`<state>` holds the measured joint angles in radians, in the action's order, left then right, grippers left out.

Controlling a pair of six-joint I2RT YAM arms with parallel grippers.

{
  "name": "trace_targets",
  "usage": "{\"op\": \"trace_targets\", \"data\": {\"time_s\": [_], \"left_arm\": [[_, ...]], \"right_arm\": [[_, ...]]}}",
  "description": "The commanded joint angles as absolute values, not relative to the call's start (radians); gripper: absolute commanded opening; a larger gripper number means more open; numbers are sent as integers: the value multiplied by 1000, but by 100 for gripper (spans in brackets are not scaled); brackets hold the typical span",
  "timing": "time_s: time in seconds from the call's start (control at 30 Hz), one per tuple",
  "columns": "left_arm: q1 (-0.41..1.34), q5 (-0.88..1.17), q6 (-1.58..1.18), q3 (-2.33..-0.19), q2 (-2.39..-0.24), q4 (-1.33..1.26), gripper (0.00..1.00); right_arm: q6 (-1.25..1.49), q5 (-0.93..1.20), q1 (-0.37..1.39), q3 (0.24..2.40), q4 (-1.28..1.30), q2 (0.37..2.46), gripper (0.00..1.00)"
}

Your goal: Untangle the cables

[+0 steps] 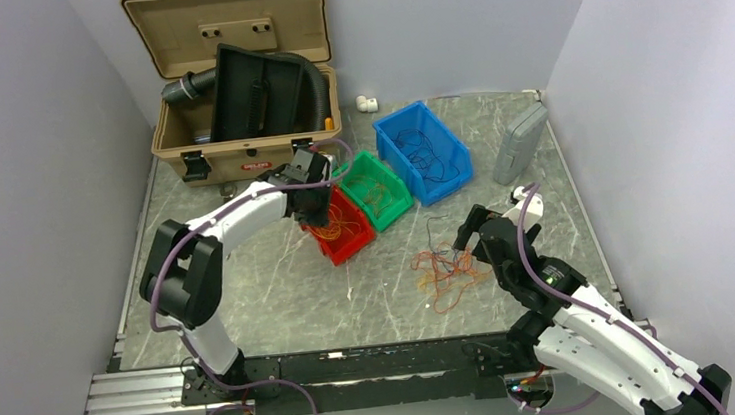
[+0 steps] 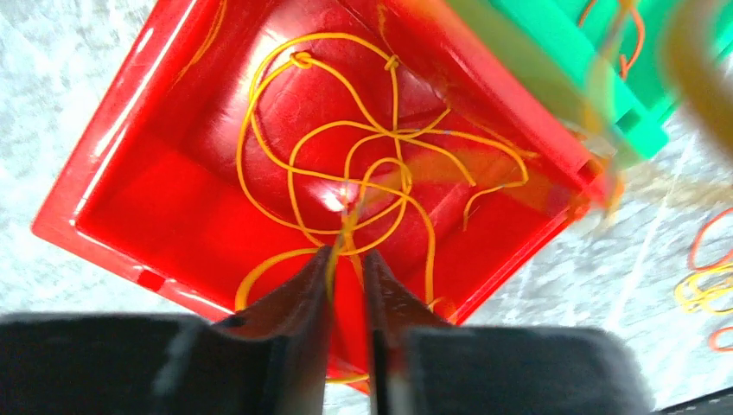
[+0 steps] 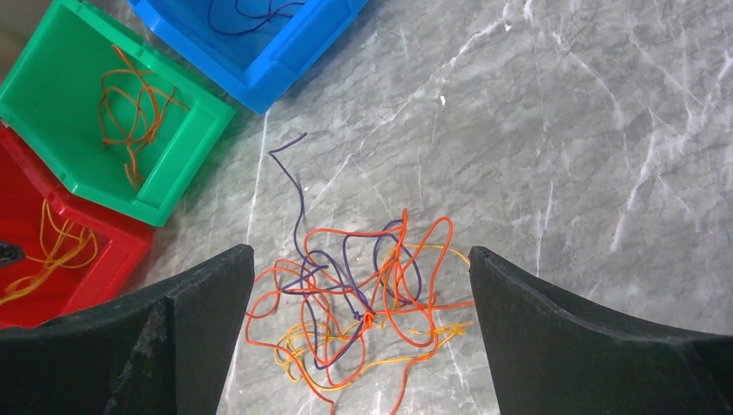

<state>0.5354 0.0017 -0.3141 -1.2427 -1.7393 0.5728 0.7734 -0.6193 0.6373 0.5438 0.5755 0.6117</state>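
- Grey marbled counter [image 1: 281, 295], pale walls on three sides, arm bases on a rail at the near edge.
- Right claw [image 3: 359, 259] spread wide and holding nothing, hovering low over the loose cables [image 3: 367, 318].
- These cables lie tangled on the bare counter, right of centre: mostly orange, some yellow, a few purple. One purple strand [image 3: 298, 190] trails out toward the bins.
- Left claw [image 2: 346, 255] over the red bin [image 2: 112, 164], fingers parted only a crack. A yellow strand runs up through the gap, and the gap is wider than the strand.
- Red bin holds looped yellow-orange cables [image 2: 301, 60] with small knots.
- Green bin [image 3: 52, 121] touches the red one on its far right side, with a few orange cables [image 3: 131, 130] inside.
- Blue bin [image 3: 285, 56] comes next in the row, with dark thin cables [image 1: 429, 152] inside.
- Grey box [image 1: 518, 142] lies right of the blue bin, apart from it.
- Tan case [image 1: 239, 163] at the far left, lid up, thick black hose [image 1: 317, 81] inside.
- Small white fitting [image 1: 366, 102] at the back wall, between case and blue bin.
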Motion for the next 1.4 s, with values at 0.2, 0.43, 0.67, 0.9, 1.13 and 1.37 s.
{"op": "trace_targets", "data": {"time_s": [0.2,0.43,0.67,0.9,1.13,1.37], "left_arm": [[537,26,-356,-1264,-1580,595,52],[536,7,-358,-1273,-1486,700,55],[495,3,-334,-1311,-1431,689,62],[456,28,-383,-1361,-1513,562,78],[444,37,-519,-1268,-1564,292,88],[444,-45,-561,-1230,-1636,155,83]], "right_arm": [[765,-614,636,565,583,586,96],[767,-597,637,557,563,599,96],[759,-577,637,559,538,615,95],[760,-565,637,567,544,613,95],[748,-575,637,584,564,597,94],[742,-587,637,602,581,587,94]]}}
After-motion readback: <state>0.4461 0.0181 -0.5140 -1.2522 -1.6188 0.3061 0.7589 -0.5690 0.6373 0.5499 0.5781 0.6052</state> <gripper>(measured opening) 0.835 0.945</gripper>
